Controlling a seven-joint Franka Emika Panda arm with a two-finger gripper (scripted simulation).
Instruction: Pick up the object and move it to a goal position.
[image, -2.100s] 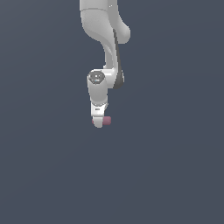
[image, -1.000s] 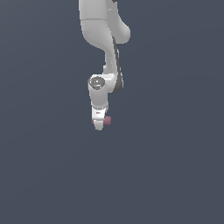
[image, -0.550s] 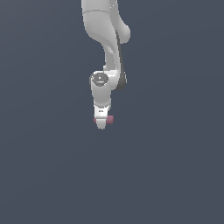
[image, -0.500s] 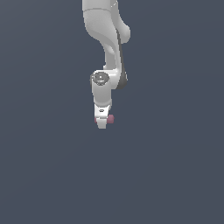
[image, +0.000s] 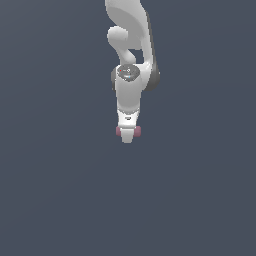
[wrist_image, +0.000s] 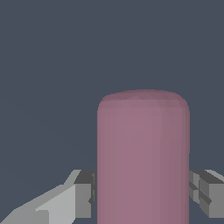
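One pink-red object (image: 128, 131) sits crosswise in the hand (image: 128, 135) of the white arm (image: 131, 47), seen in the exterior view against a uniform dark grey-blue backdrop in which no tabletop edge, corner or other support can be told apart. The hand points downward and pinches the object near its middle, so that one rounded pink end shows on each side of the hand tip; a central grip of this kind probably keeps the piece balanced and limits any tendency to swing during transport. In the wrist view the object (wrist_image: 143, 157) fills the space between the two grey fingers (wrist_image: 83, 194), which press against its opposite flanks with no gap visible on either side. Its long axis runs away from the camera, its rounded far end lying well beyond the fingers, which suggests that the flatter side faces were chosen for contact rather than the curved ends. No shadow or surface below the object is visible, so whether it rests on something or is carried clear of a support cannot be told with certainty. No goal marker appears in either view. Judged from the closed grip, the pick-up phase looks complete, and what remains is carriage of the object to the goal position.
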